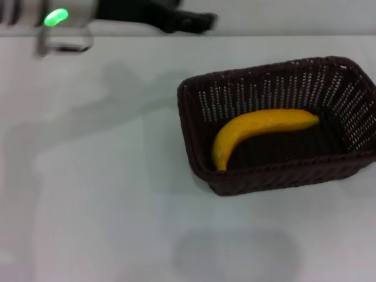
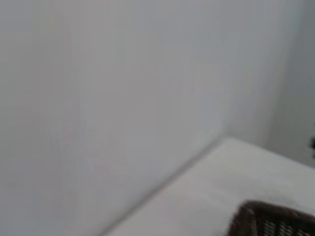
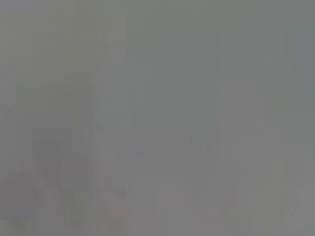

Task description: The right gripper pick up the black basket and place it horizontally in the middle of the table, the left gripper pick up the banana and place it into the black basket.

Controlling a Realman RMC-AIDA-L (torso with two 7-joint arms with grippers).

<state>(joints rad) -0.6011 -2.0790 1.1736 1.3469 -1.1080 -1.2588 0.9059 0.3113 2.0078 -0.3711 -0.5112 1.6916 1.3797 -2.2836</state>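
The black basket (image 1: 276, 176) stands on the white table (image 1: 94, 176), right of the middle, with its long side across my view. The yellow banana (image 1: 258, 126) lies inside it on the bottom, curved, with one end near the front left corner. My left gripper (image 1: 197, 22) is a blurred black shape at the far edge of the table, behind and left of the basket, well apart from it, with nothing seen in it. A corner of the basket shows in the left wrist view (image 2: 275, 221). My right gripper is out of view.
The left arm's silver wrist with a green light (image 1: 56, 17) is at the top left. A pale wall (image 2: 123, 98) rises behind the table's far edge. The right wrist view shows only a plain grey surface.
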